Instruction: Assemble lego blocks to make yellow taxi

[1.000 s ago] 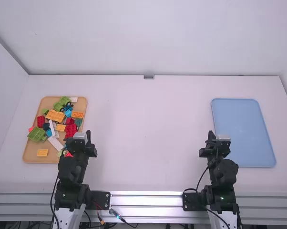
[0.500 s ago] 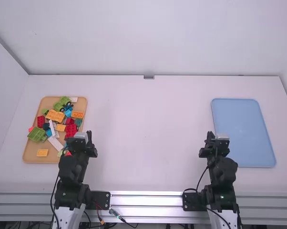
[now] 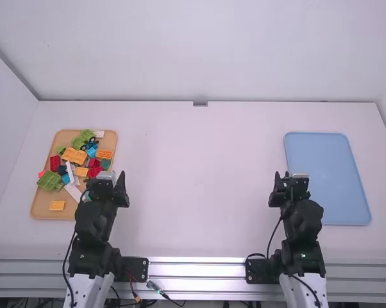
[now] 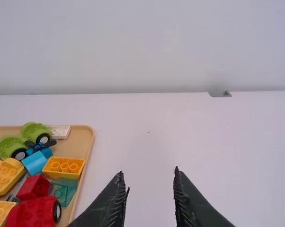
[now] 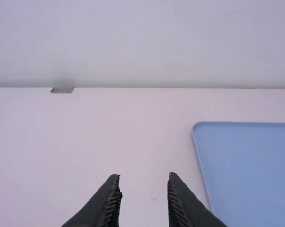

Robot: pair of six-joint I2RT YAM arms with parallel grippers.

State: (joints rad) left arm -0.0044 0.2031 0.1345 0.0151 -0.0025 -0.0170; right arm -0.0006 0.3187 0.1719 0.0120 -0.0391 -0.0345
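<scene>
Left pincer [image 3: 106, 179] shifted slightly, lego blocks [image 3: 75, 156] near it

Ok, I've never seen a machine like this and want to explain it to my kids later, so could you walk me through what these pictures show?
This is a robot with two arms, a left arm and a right arm, at a white table. The high view looks down from behind them. The other two views come from cameras on the wrists, so each shows its own black fingers at the bottom.

On the left lies a tan tray with toy blocks in yellow, red, green and other colours, some with wheels. On the right lies a blue tray.

Nothing is held: the left gripper and right gripper are both open.
</scene>
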